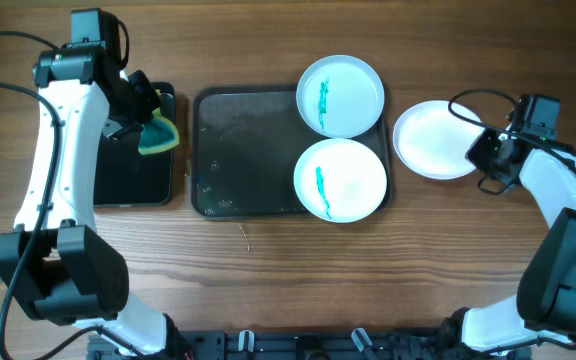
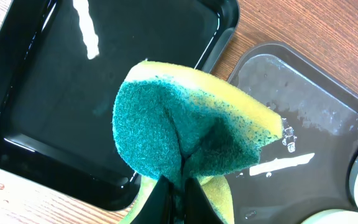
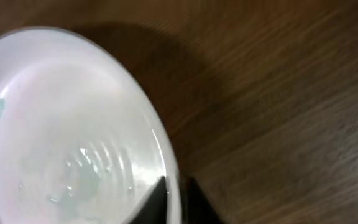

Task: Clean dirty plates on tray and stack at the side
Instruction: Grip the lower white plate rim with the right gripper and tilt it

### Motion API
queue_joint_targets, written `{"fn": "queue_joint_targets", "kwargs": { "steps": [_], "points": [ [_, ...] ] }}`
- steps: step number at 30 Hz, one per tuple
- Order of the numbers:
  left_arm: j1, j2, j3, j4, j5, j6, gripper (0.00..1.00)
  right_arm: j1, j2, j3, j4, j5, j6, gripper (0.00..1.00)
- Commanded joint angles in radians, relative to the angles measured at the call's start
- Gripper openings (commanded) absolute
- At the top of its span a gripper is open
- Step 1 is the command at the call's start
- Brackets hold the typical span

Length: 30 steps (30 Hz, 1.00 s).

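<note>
Two white plates with teal smears sit on the right part of the dark grey tray (image 1: 238, 150): one at the back (image 1: 340, 95), one at the front (image 1: 340, 179). A third plate (image 1: 430, 139), white and wiped, lies on the table right of the tray. My right gripper (image 1: 480, 150) is slightly open at its right rim; the right wrist view shows the fingers (image 3: 174, 198) on either side of the rim of that plate (image 3: 61, 137). My left gripper (image 1: 143, 120) is shut on a yellow and green sponge (image 1: 158, 135), held above the black tray; it also shows in the left wrist view (image 2: 185, 134).
A smaller black tray (image 1: 133, 170) stands left of the grey tray; it shows wet in the left wrist view (image 2: 61, 93). The grey tray's left part (image 2: 303, 106) is wet. Cables run along both table sides.
</note>
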Motion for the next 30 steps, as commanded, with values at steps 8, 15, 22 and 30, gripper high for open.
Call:
{"fn": "queue_joint_targets", "kwargs": {
  "steps": [8,15,22,30],
  "points": [
    [-0.005,-0.005,0.000,0.003,0.012,0.012,0.04,0.003,-0.011,0.111,-0.150,-0.194,-0.077,0.50],
    [-0.005,-0.005,0.000,0.002,0.012,0.013,0.04,0.067,-0.060,0.201,-0.413,-0.458,-0.140,0.50],
    [-0.006,-0.005,0.000,0.002,0.035,0.111,0.04,0.275,-0.052,0.167,-0.499,-0.345,-0.164,0.50],
    [-0.006,-0.005,0.000,0.000,0.039,0.144,0.04,0.421,-0.009,0.116,-0.463,-0.155,-0.091,0.44]
  ]
}}
